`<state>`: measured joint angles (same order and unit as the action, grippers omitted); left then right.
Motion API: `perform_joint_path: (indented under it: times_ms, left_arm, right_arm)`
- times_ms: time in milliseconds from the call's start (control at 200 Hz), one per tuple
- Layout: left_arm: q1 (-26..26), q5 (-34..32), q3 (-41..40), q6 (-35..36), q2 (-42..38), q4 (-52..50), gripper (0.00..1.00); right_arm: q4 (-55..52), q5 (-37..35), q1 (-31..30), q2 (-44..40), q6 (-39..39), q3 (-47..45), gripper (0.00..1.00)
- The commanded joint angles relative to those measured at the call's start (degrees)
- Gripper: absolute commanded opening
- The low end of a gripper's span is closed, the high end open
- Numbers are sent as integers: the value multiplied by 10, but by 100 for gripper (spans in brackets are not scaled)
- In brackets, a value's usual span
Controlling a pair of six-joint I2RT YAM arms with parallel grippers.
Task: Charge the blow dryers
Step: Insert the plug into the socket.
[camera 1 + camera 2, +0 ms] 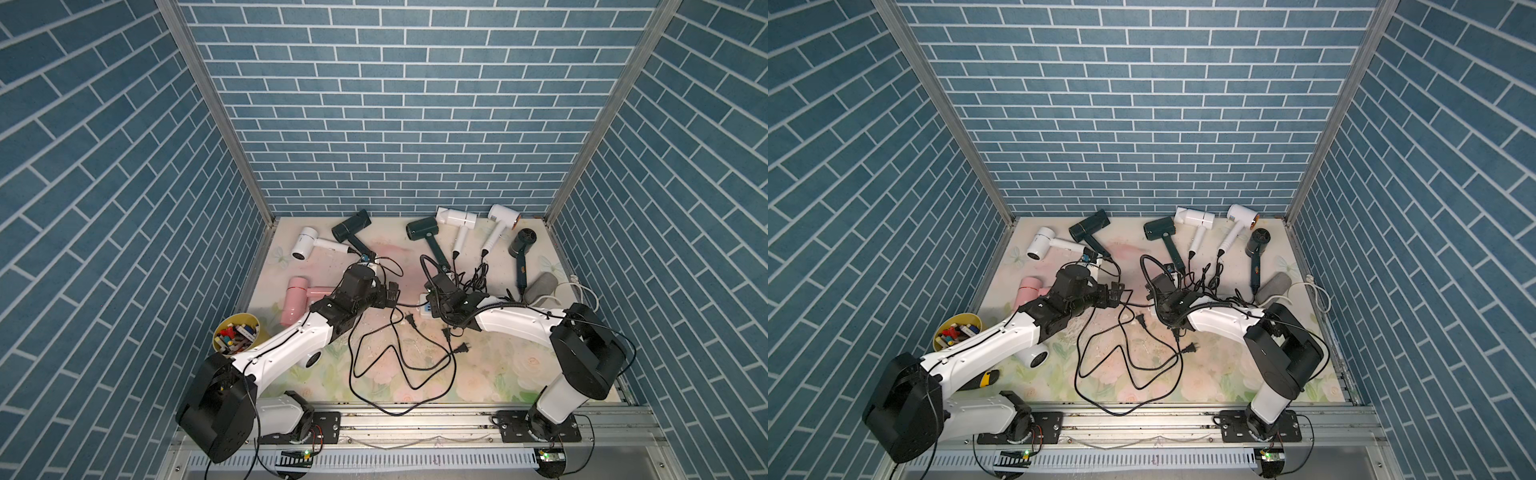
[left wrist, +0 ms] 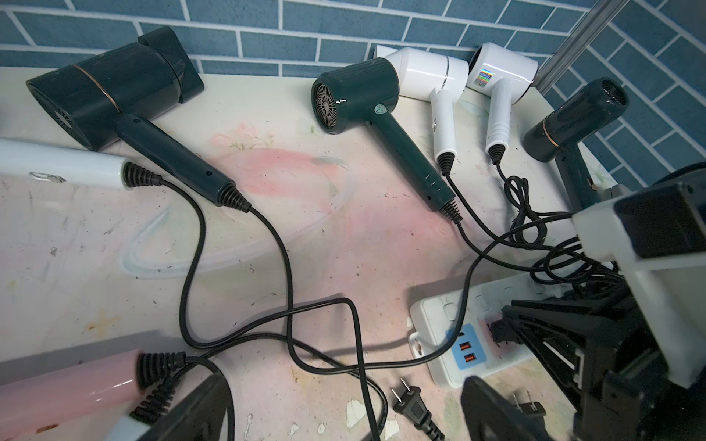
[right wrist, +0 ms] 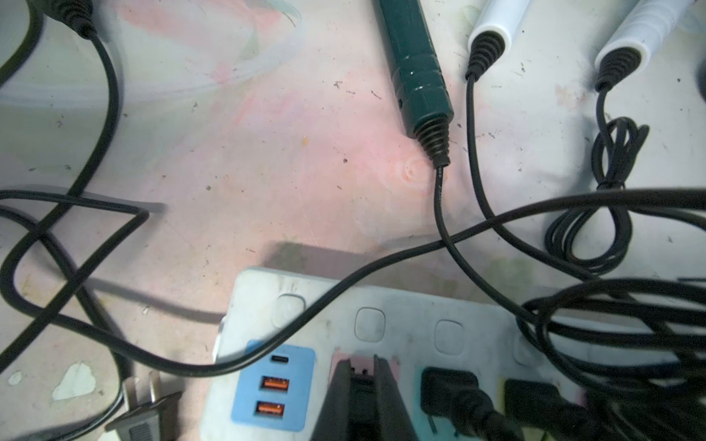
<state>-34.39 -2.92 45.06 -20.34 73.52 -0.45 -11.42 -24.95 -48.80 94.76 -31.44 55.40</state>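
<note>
Several blow dryers lie along the back of the table: white [image 1: 305, 245], dark green [image 1: 349, 230], dark green [image 1: 422, 232], white [image 1: 457, 218], white [image 1: 503, 218] and black [image 1: 521, 245]. A pink one [image 1: 297, 299] lies beside my left arm. My right gripper [image 3: 361, 368] is shut on a black plug [image 3: 363, 382] at the pink socket of the white power strip [image 3: 401, 305]. Two more plugs [image 3: 450, 389] sit in the sockets next to it. My left gripper [image 2: 344, 416] stands open above the table, holding nothing. A loose plug [image 2: 408, 401] lies under it.
Black cords [image 1: 374, 353] loop across the middle of the table, with loose plugs [image 1: 446, 332] near the strip. A yellow cup of small items [image 1: 237, 338] stands front left. A grey rounded cylinder [image 1: 540, 286] lies at the right. Brick walls enclose three sides.
</note>
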Motion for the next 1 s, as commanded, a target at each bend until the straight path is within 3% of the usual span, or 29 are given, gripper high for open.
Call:
perform_joint_path:
  times_ms: [0, 530, 990]
  left_arm:
    - [3, 2, -8, 2, 0, 7, 99]
    - [2, -3, -12, 2, -4, 12, 100]
    - [2, -9, -36, -4, -28, 35, 99]
  right_arm:
    - [-112, 13, 6, 11, -35, -13, 0]
    - [-115, 75, 55, 104, -54, 15, 0]
    - [-66, 108, 51, 93, -42, 17, 0]
